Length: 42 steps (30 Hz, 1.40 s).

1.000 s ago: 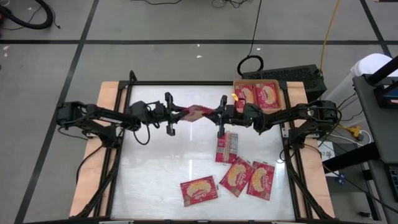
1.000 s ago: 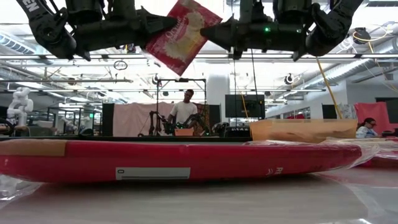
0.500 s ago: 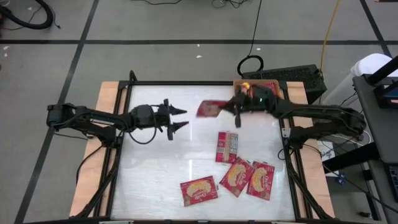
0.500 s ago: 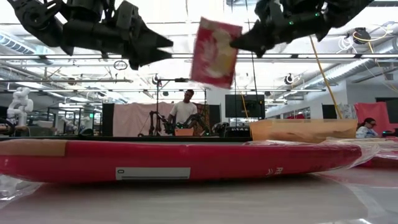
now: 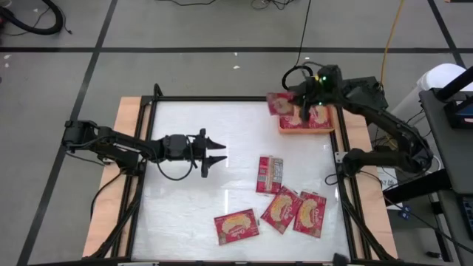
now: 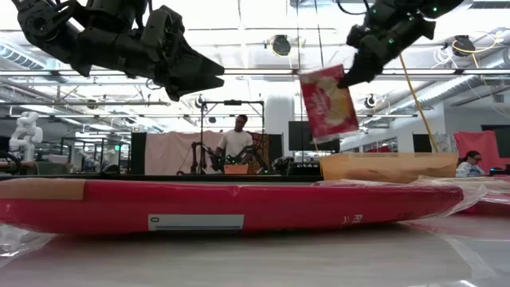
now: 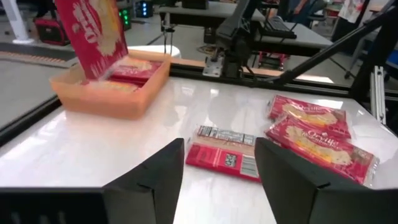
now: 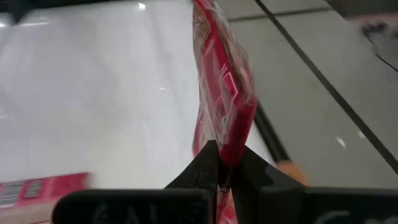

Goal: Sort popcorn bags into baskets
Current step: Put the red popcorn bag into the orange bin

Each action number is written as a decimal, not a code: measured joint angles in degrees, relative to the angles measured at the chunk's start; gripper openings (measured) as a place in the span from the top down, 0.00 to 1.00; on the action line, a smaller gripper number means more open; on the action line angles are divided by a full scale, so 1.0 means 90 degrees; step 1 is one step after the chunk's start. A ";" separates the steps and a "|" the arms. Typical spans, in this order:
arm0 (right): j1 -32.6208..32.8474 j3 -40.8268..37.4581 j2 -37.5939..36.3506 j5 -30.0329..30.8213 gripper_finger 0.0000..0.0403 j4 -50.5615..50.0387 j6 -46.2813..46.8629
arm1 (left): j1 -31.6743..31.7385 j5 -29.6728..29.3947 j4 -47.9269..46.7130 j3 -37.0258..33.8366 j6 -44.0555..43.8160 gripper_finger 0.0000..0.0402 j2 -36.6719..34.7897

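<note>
On the glossy white bench, four popcorn bags lie near the front right. Mid-bench, the left gripper hovers with jaws apart, empty. At the far right corner, the right gripper holds its jaws clamped on a hanging popcorn bag at the orange tray. Beyond, a person stands in the workshop.

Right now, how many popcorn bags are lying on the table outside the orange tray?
4: one grey-panel-up bag mid-table, and three in a row along the table's near edge. Others lie inside the tray, and the right pincer holds one.
</note>
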 joint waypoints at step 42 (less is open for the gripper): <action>-0.1603 -0.0379 0.1142 -0.0461 0.84 -0.1058 0.0588 | -0.0283 -0.0031 -0.0001 0.0000 0.0184 0.55 0.0002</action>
